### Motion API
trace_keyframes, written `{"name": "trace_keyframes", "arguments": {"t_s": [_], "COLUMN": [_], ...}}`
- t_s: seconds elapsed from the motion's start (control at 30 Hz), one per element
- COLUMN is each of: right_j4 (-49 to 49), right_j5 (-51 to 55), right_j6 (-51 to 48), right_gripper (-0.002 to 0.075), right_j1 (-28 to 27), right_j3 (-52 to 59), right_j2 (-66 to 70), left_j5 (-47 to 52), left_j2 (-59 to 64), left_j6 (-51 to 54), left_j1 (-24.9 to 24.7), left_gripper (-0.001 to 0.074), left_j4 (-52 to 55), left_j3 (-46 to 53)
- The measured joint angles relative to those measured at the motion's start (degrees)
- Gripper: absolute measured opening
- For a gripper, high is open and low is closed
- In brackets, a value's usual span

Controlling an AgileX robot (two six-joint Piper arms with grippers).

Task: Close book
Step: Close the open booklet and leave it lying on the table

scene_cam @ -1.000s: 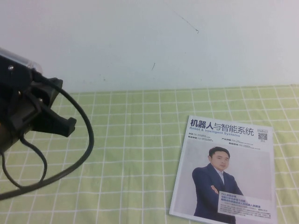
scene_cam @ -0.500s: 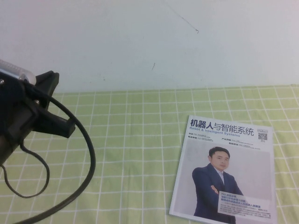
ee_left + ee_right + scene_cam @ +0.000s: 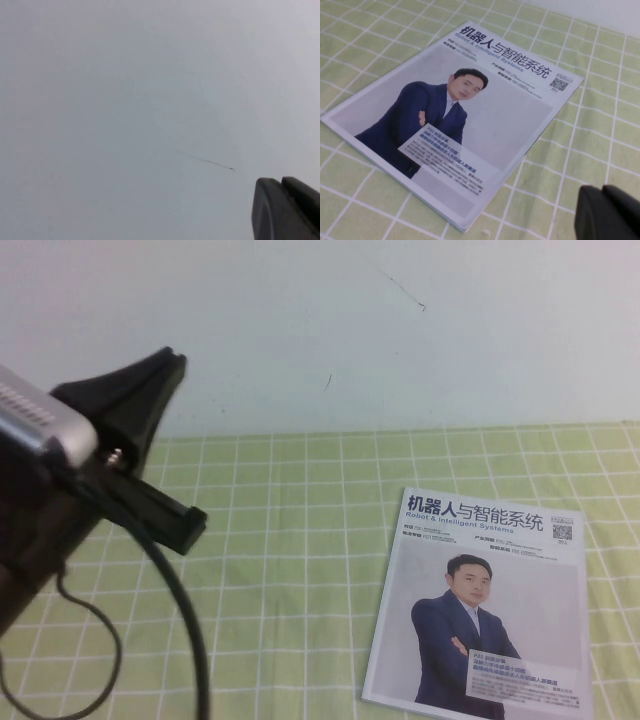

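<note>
The book (image 3: 480, 610) lies shut by the bench's (image 3: 280, 540) front right corner. The left end effector (image 3: 183, 445), closed, hangs over the left edge. I cannot tell the state of the right end effector (image 3: 610, 212) near the book; best keep both clear.

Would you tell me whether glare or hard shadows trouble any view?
High view: soft even light, no glare on the book; the closed left gripper, raised at left, reads dark. Left wrist view: mostly plain wall. Right wrist view: cover glare-free; right gripper over the tablecloth, off the book.
</note>
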Motion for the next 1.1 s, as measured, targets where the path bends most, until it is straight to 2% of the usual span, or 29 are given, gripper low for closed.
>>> {"name": "trace_keyframes", "arguments": {"t_s": [0.17, 0.33, 0.67, 0.97, 1.1], "right_j4": [0.0, 0.11, 0.11, 0.11, 0.11], "right_j5": [0.0, 0.0, 0.0, 0.0, 0.0], "right_j6": [0.0, 0.0, 0.0, 0.0, 0.0], "right_gripper": [-0.0003, -0.0003, -0.0003, -0.0003, -0.0003], "right_j1": [0.0, 0.0, 0.0, 0.0, 0.0], "right_j3": [0.0, 0.0, 0.0, 0.0, 0.0], "right_j2": [0.0, 0.0, 0.0, 0.0, 0.0], "left_j5": [2.59, 9.44, 31.39, 33.31, 33.04], "left_j2": [-7.71, -13.24, -14.26, -14.53, -19.26], "left_j6": [11.41, 14.69, 15.48, 13.52, 12.73], "left_j1": [0.0, 0.0, 0.0, 1.83, 5.65], "left_gripper": [-0.0003, -0.0003, -0.0003, -0.0003, -0.0003], "left_j4": [-15.6, -24.03, -24.44, -18.35, -18.35], "left_j3": [0.11, 0.11, 0.21, 7.34, 12.43]}}
